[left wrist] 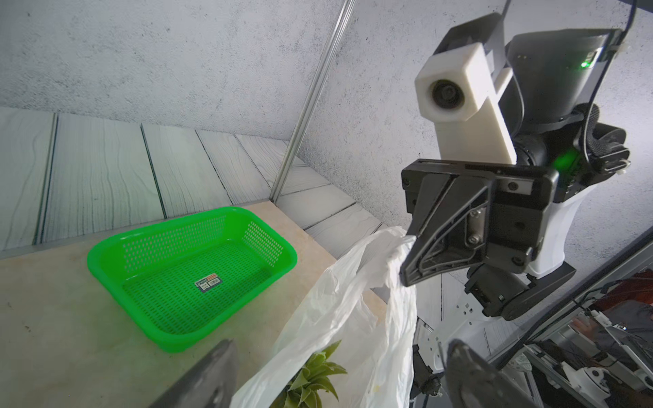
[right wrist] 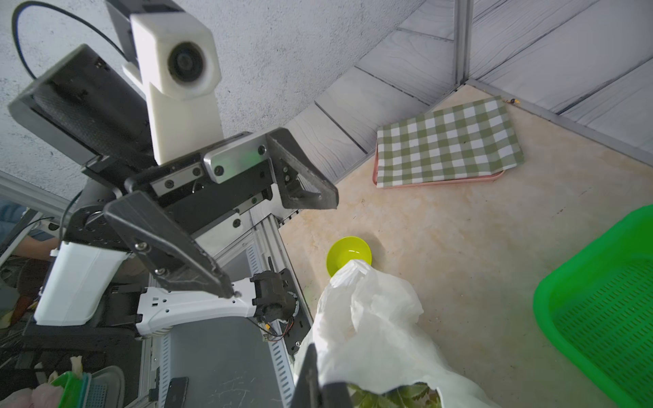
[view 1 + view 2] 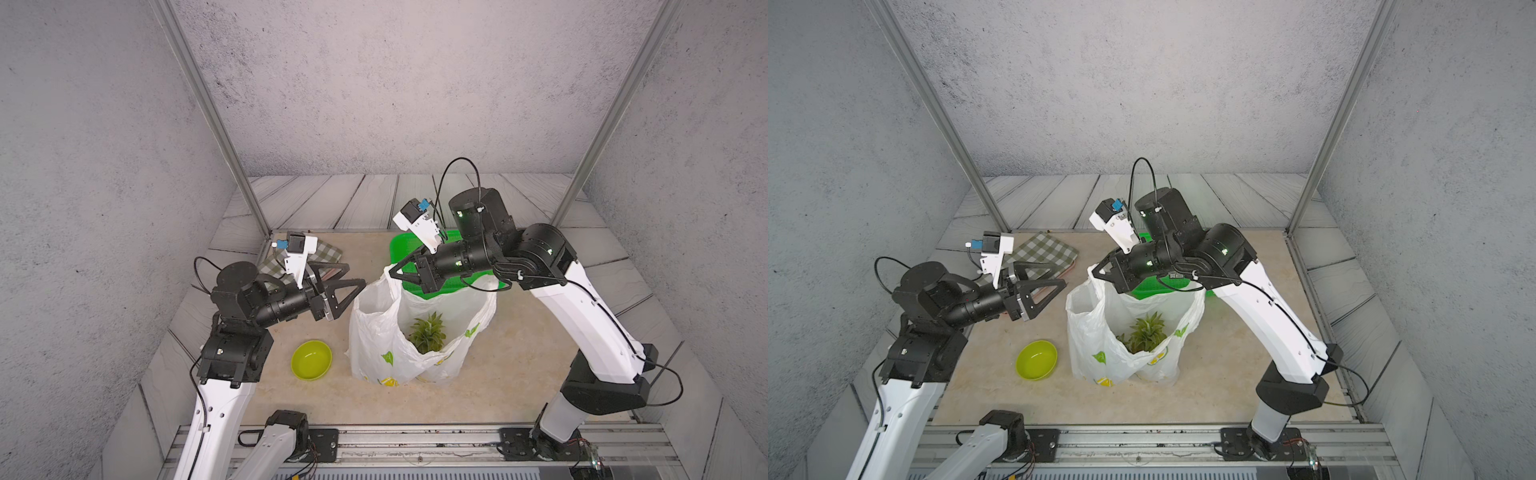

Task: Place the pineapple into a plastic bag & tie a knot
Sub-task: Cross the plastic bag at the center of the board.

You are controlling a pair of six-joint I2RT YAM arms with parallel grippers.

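Left tool gapes wide, empty, just left of the plastic bag. Bag stands on the worktop, lime bowl at near left, pineapple crown showing in its mouth. Right tool, jaws closed, pinches the bag's raised handle loop; beyond, green basket, checked cloth far left.

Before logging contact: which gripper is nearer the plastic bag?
Right: the right gripper is shut on a handle of the plastic bag; the left gripper hangs open close beside it.
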